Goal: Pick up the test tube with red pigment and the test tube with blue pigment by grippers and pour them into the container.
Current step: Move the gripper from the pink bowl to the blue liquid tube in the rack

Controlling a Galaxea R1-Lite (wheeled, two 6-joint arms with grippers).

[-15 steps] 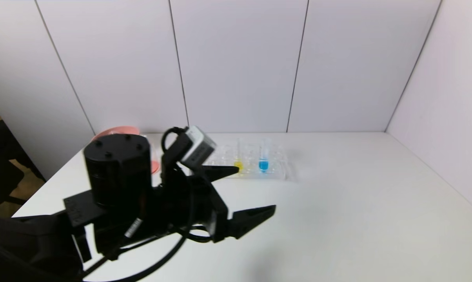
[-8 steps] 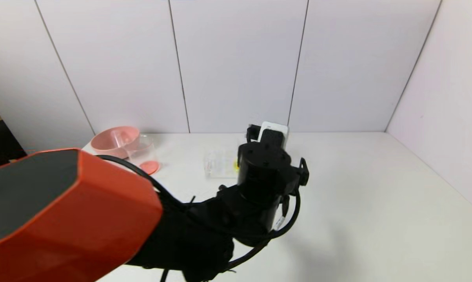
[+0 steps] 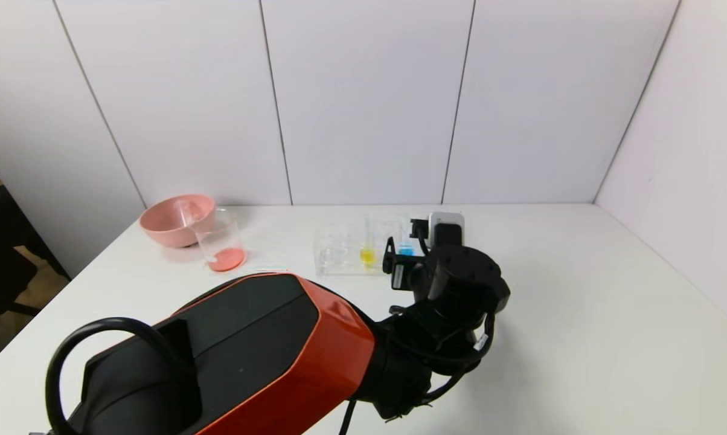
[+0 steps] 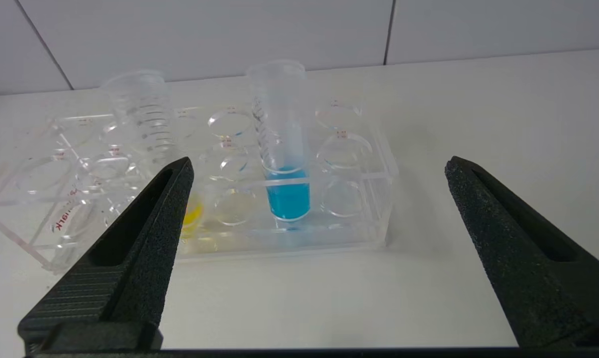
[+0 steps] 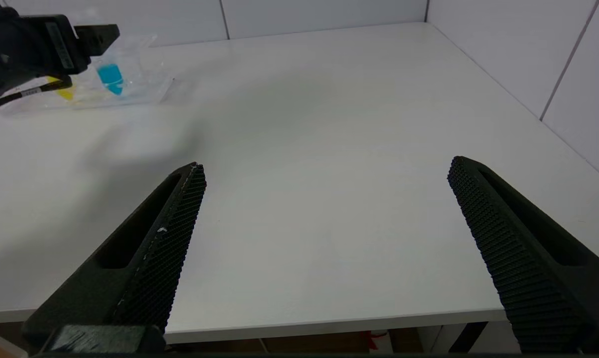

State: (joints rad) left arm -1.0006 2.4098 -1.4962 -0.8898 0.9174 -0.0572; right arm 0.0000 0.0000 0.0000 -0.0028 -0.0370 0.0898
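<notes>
Toward twelve o'clock on the smooth white surface (image 3: 581, 314) sits one clear acrylic tube rack (image 4: 359, 219), a boxy block drilled with rows of round wells. Two slim, transparent, graduated tubes stand upright in it: the test tube with blue pigment (image 4: 282, 149), bright blue liquid pooled at its bottom, and a yellow-liquid tube (image 3: 368, 244) just beside it toward nine o'clock. The left claw (image 4: 317, 166) hovers just short of the rack, released, its two pointed, matte black, finely grained fingers (image 4: 145, 233) spread wide with the blue tube between them, untouched. At ten o'clock stands one straight-walled glass beaker (image 3: 220, 241) holding red-orange liquid, touching or nearly touching one round pink bowl (image 3: 173, 220) behind it. The right claw (image 5: 324, 171) hangs over the near edge at about five o'clock, also released, its two ribbed black fingers apart.
</notes>
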